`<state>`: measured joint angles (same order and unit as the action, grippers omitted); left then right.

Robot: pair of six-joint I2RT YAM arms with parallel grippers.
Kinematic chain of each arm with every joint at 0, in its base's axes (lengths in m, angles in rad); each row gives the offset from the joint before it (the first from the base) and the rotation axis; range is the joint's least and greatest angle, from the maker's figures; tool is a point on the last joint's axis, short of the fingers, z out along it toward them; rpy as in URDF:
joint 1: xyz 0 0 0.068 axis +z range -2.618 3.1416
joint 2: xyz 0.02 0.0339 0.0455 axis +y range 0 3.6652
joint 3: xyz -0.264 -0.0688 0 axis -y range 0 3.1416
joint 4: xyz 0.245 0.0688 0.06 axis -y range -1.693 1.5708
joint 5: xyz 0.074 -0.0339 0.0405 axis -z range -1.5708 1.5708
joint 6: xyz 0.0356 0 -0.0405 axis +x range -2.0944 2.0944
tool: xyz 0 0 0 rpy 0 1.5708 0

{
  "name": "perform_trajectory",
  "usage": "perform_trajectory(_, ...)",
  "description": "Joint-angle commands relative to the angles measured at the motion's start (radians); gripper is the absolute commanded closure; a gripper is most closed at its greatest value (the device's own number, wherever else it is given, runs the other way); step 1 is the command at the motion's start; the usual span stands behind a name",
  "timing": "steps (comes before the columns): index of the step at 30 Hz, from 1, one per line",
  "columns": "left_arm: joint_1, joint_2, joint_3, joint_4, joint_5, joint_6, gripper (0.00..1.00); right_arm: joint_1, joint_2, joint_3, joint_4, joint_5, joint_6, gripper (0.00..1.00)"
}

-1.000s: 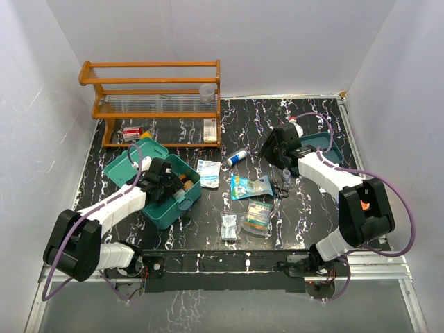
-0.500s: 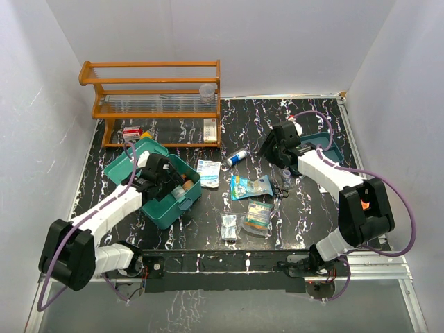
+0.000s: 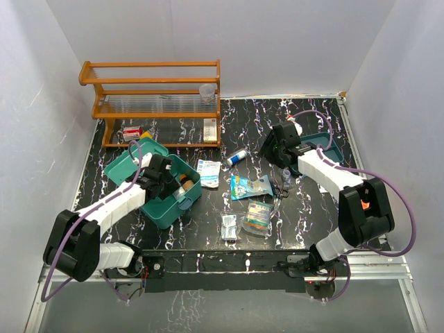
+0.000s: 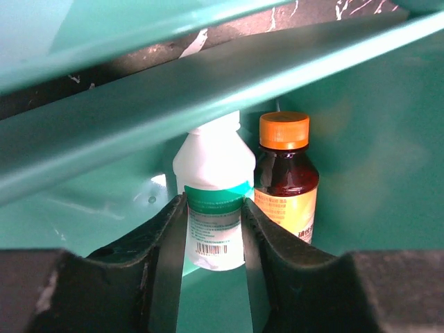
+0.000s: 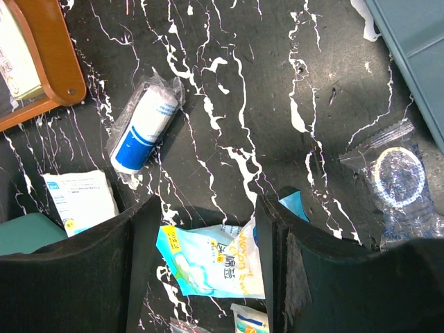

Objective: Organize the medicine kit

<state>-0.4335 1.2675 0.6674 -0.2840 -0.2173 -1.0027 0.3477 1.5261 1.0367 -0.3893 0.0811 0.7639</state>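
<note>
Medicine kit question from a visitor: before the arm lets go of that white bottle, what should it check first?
1. Lid of the medicine kit open: ok.
2. Is the white bottle upright in the left end effector: not ok, it lies on its side.
3. Neighbouring brown bottle upright: not ok, it lies on its side.
4. Base of the white bottle resting on the kit floor: cannot tell, hidden.
5. Is the right end effector open and empty: ok.
6. Everything packed: not ok; the wrapped roll and blue packet lie on the table.

The teal-green rectangular plastic medicine kit (image 3: 165, 214) holds a white round plastic bottle (image 4: 214, 173) (green-banded label) and a brown, orange-capped round bottle (image 4: 286, 187).
</note>
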Motion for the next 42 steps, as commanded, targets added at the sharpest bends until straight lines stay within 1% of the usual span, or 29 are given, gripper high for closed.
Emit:
perform_trajectory(1, 0.008, 0.037, -0.016, 0.040, 0.051, 0.047, 0.72, 0.005, -0.011, 0.045, 0.030, 0.008, -0.008, 0.46)
perform_trajectory(4, 0.007, 0.046, -0.028, 0.076, 0.103, 0.065, 0.79, 0.006, -0.009, 0.043, 0.029, 0.006, -0.010, 0.46)
perform_trajectory(9, 0.007, 0.025, -0.051, 0.128, 0.192, 0.093, 0.85, 0.006, 0.000, 0.046, 0.031, 0.003, -0.013, 0.46)
perform_trajectory(10, 0.006, 0.014, -0.051, 0.115, 0.183, 0.096, 0.82, 0.006, 0.002, 0.047, 0.030, 0.000, -0.014, 0.46)
perform_trajectory(11, 0.007, 0.002, -0.045, 0.090, 0.163, 0.096, 0.74, 0.007, 0.004, 0.049, 0.031, -0.001, -0.013, 0.46)
perform_trajectory(13, 0.007, -0.022, -0.006, 0.041, 0.088, 0.118, 0.52, 0.008, 0.006, 0.051, 0.030, -0.003, -0.012, 0.46)
perform_trajectory(14, 0.007, -0.025, 0.017, 0.022, 0.042, 0.129, 0.46, 0.007, 0.005, 0.050, 0.030, -0.004, -0.013, 0.46)
perform_trajectory(15, 0.008, -0.022, 0.041, 0.017, 0.024, 0.149, 0.43, 0.009, 0.004, 0.048, 0.030, -0.003, -0.012, 0.46)
perform_trajectory(17, 0.009, 0.001, 0.080, 0.029, 0.011, 0.193, 0.39, 0.009, 0.003, 0.049, 0.030, -0.003, -0.011, 0.46)
perform_trajectory(21, 0.009, 0.061, 0.099, 0.070, -0.017, 0.225, 0.37, 0.016, 0.007, 0.059, 0.030, -0.005, -0.023, 0.46)
perform_trajectory(23, 0.009, 0.077, 0.100, 0.106, -0.018, 0.241, 0.38, 0.024, 0.012, 0.064, 0.028, -0.008, -0.038, 0.46)
perform_trajectory(25, 0.009, 0.090, 0.103, 0.146, 0.000, 0.257, 0.41, 0.035, 0.020, 0.070, 0.029, -0.010, -0.054, 0.46)
perform_trajectory(27, 0.009, 0.096, 0.102, 0.169, -0.004, 0.257, 0.46, 0.048, 0.028, 0.077, 0.026, -0.013, -0.069, 0.46)
perform_trajectory(31, 0.009, 0.155, 0.113, 0.204, -0.027, 0.269, 0.59, 0.070, 0.044, 0.090, 0.021, -0.015, -0.095, 0.46)
perform_trajectory(34, 0.009, 0.188, 0.129, 0.188, -0.043, 0.243, 0.61, 0.076, 0.053, 0.095, 0.018, -0.015, -0.103, 0.46)
perform_trajectory(36, 0.009, 0.197, 0.124, 0.168, -0.045, 0.221, 0.61, 0.077, 0.055, 0.095, 0.018, -0.016, -0.103, 0.46)
perform_trajectory(38, 0.009, 0.194, 0.117, 0.152, -0.039, 0.212, 0.63, 0.077, 0.055, 0.097, 0.017, -0.015, -0.104, 0.46)
perform_trajectory(42, 0.007, 0.151, 0.093, 0.127, 0.021, 0.191, 0.68, 0.077, 0.065, 0.107, 0.017, -0.017, -0.108, 0.46)
